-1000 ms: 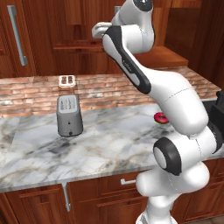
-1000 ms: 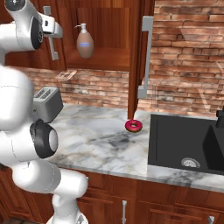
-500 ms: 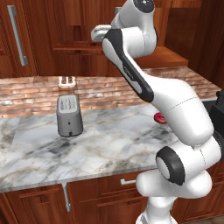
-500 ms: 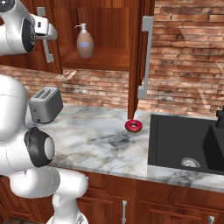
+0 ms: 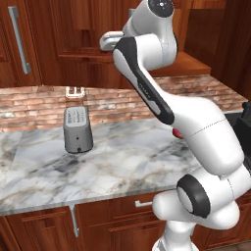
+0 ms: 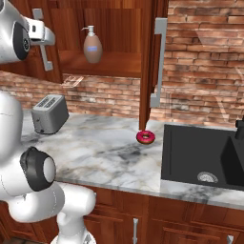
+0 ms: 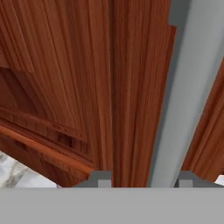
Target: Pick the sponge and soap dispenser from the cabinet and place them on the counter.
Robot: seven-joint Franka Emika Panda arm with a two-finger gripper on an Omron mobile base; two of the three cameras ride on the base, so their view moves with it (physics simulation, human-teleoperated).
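Gripper (image 7: pixel 142 181) clamps the long grey bar handle (image 7: pixel 183 92) of the dark reddish-brown wooden cabinet (image 6: pixel 121 28), one finger either side. Tan-brown egg-shaped soap dispenser (image 6: pixel 92 46) stands on the cabinet shelf, well apart from the gripper, above the white-and-grey marble counter (image 6: pixel 95 147).

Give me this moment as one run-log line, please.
stage: opening cabinet | claw: straddling left door's grey handle | soap dispenser: upright on shelf | counter: toaster, doughnut

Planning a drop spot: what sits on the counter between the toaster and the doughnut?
Nothing: the right base view shows bare counter between toaster and doughnut.
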